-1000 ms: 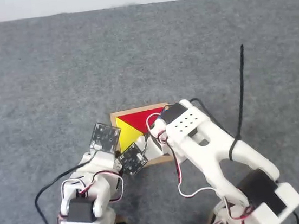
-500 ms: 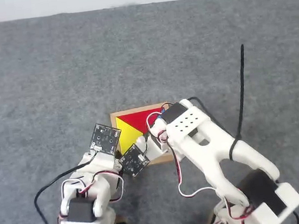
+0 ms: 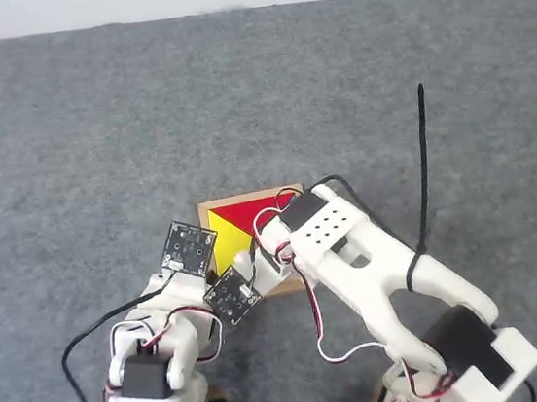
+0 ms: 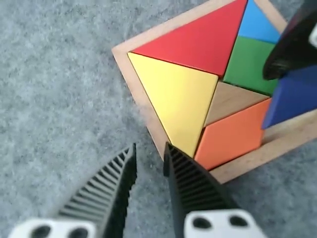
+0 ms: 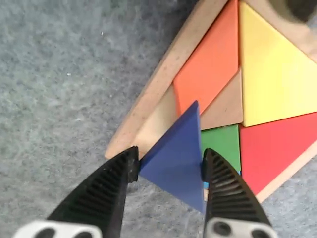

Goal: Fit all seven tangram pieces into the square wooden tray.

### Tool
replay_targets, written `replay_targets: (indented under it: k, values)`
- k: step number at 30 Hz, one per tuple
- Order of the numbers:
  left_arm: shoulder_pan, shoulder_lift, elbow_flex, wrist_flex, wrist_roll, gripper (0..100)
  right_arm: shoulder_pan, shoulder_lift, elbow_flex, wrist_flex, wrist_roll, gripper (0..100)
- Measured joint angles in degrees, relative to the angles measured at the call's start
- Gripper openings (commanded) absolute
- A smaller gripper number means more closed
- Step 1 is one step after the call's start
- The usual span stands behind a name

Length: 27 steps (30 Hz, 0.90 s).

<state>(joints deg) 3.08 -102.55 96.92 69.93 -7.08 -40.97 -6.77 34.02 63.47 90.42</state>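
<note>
Shifted toward 9 o'clock over tray (image 5: 168, 69): right end effector (image 5: 168, 166), pinching blue triangle (image 5: 179, 141). Left end effector (image 4: 150, 148) slightly spread, empty. Risk: tilted lowering, snagging orange piece (image 5: 210, 64), jamming.

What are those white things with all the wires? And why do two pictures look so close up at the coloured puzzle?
They are two robot arms, a left arm and a right arm, on a grey table. One picture comes from a camera high above. The two close ones come from small cameras on the arms' wrists, looking past each black gripper. On the table lies a wooden tray with a red, a yellow, an orange, a green and a light blue piece in it. The right gripper pinches a dark blue triangle over the tray's edge. The left gripper is empty and a little open, near the yellow piece's corner.
</note>
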Motion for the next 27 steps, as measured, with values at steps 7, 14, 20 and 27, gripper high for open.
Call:
replay_targets:
  k: [7,14,20,27]
  values:
    - [0.00,0.00,0.00,0.00,0.00,9,0.00,0.09,-0.97,0.00,-0.09,15.8]
    - [0.00,0.00,0.00,0.00,-0.09,9,0.00,2.73,-1.05,0.00,0.09,16.0]
    - [0.00,0.00,0.00,0.00,-0.09,9,0.00,2.73,-1.05,0.00,0.09,26.4]
    - [0.00,0.00,0.00,0.00,-0.09,9,0.00,2.73,-1.05,0.00,0.09,28.5]
